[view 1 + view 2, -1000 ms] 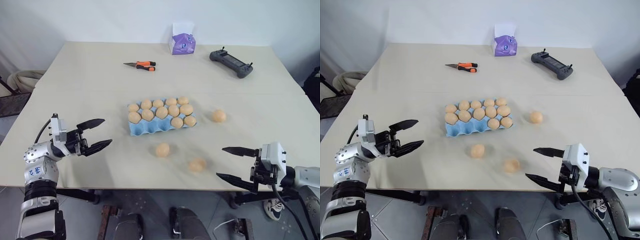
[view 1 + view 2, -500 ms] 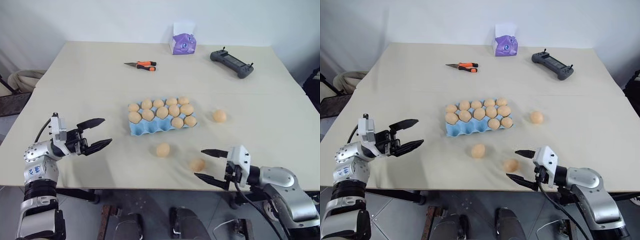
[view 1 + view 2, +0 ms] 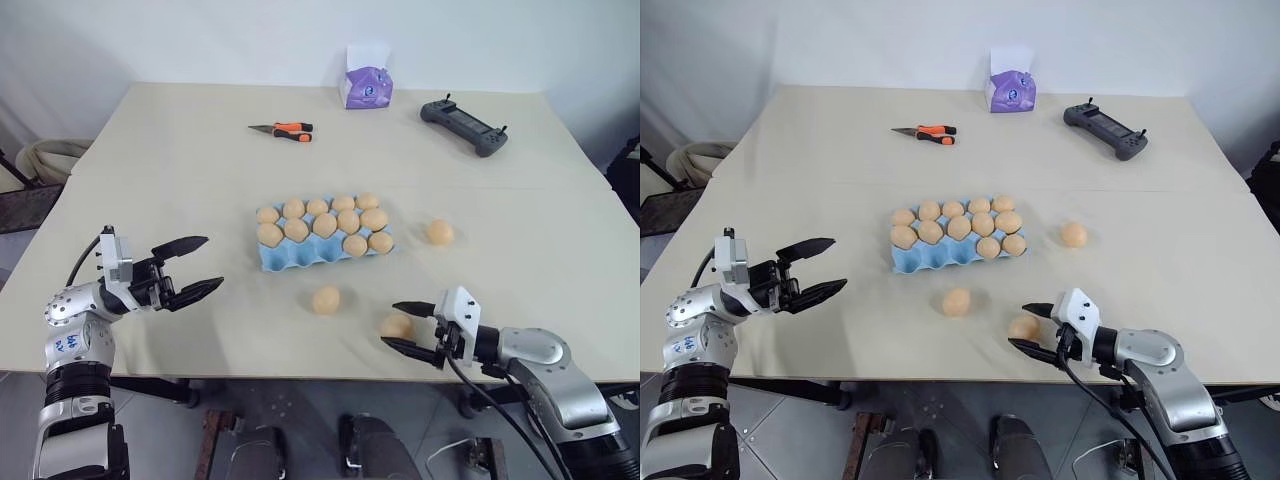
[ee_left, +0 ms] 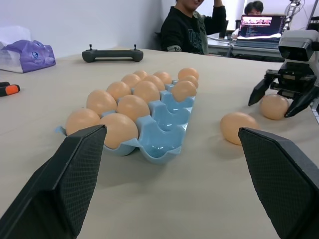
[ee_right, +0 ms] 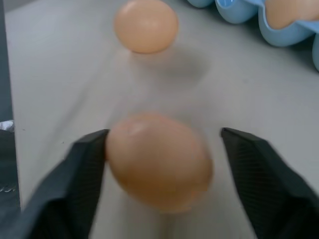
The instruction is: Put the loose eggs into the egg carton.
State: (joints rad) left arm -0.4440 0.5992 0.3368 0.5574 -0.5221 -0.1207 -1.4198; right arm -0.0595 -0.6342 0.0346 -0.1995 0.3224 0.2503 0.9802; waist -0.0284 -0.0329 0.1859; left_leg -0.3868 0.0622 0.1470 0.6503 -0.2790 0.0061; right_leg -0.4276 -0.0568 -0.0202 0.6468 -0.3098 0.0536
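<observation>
Holding our left gripper (image 3: 203,266) spread wide above the table (image 3: 160,180), we grasp nothing there. Right of it sits the egg carton (image 3: 322,250), mid-table, its three front-left cups bare. One loose egg (image 3: 326,300) lies before it; our right gripper (image 3: 406,326) brackets another egg (image 3: 397,326), one finger touching, not clamped. A third egg (image 3: 438,232) rests right of the carton.

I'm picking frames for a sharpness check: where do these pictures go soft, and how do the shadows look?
Right wrist view: the egg between the right pincer's fingers is soft, and the egg behind is slightly blurred. Left wrist view: the carton is crisp; the left pincer's fingers loom large. Left eye view: even light, faint shadows under the loose eggs.
</observation>
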